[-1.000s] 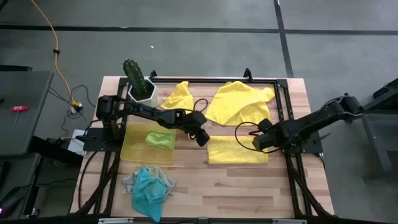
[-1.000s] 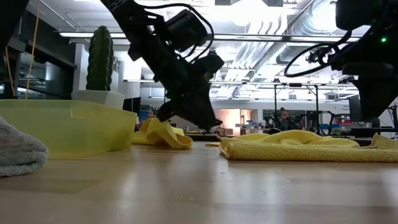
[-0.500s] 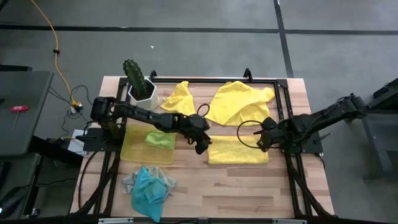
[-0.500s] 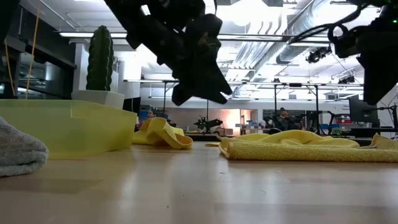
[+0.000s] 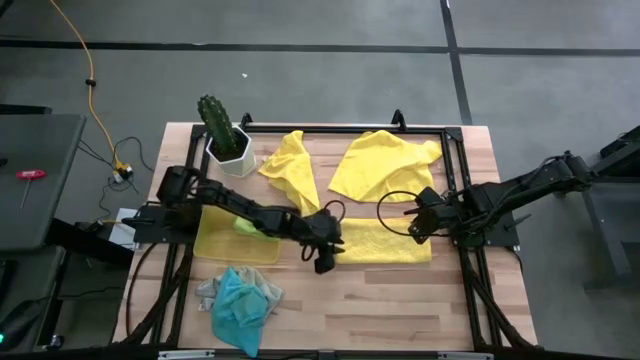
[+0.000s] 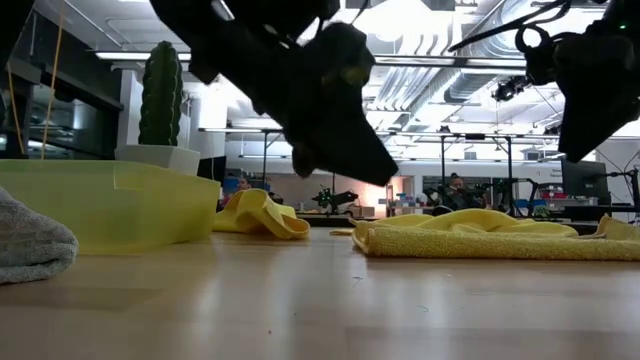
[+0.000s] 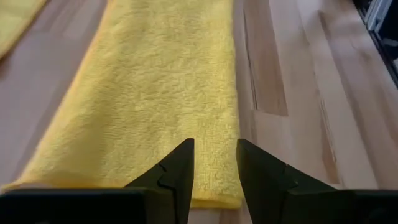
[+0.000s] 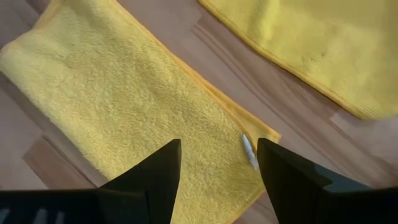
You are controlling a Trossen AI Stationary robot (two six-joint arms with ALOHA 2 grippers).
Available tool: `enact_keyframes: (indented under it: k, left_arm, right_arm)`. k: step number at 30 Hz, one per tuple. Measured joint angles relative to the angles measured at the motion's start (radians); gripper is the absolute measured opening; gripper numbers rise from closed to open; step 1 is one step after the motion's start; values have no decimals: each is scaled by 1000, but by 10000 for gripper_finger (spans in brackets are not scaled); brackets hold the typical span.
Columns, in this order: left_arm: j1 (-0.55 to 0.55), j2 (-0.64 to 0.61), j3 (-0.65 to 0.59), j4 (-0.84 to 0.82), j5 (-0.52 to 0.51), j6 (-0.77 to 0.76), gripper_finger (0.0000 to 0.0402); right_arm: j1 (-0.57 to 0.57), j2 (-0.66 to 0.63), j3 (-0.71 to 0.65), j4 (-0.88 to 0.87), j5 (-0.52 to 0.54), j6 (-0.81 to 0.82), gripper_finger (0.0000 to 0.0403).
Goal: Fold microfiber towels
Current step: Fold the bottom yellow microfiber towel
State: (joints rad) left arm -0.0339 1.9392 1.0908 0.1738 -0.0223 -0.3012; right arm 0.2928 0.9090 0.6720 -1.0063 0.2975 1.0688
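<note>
Left gripper (image 5: 324, 262) poised over the left end of the folded yellow towel (image 5: 382, 242) at mid-table, fingers (image 7: 176, 178) a narrow gap apart, nothing between them, tips above the towel's near edge. Right gripper (image 5: 413, 222) over the same towel's right end, fingers (image 8: 153, 180) spread wide and empty — the tips do not touch the pile.

Shown from above: an unfolded yellow towel (image 5: 386, 164) spread near the table's far edge, a crumpled yellow towel (image 5: 290, 166) beside the potted cactus (image 5: 222, 132), a lime green towel (image 5: 246, 224) in the translucent yellow tray (image 5: 215, 242), and a turquoise towel (image 5: 240, 305) heaped on a grey towel (image 5: 208, 294) at the near left corner.

Shown only at table height: the folded towel as a low flat stack on the wood, both grippers clear above it, the grey towel's edge (image 6: 30, 244) in the foreground.

Shown only from the right wrist: a small white tag (image 8: 248, 151) on the folded towel's corner, the unfolded towel's hem just beyond.
</note>
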Motion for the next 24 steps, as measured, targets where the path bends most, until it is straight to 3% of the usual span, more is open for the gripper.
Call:
enact_keyframes:
  k: [8, 18, 24]
  left_arm:
    - [-22, 76, -1, -7, 4, -24, 110]
    - [-34, 22, 3, -313, 10, -1, 110]
    - [-33, -27, -4, -386, 11, 2, 110]
  right_arm:
    - [0, 0, 0, 30, -1, -4, 202]
    - [0, 2, 0, 112, -35, -98, 202]
    - [0, 16, 0, 189, -67, -213, 202]
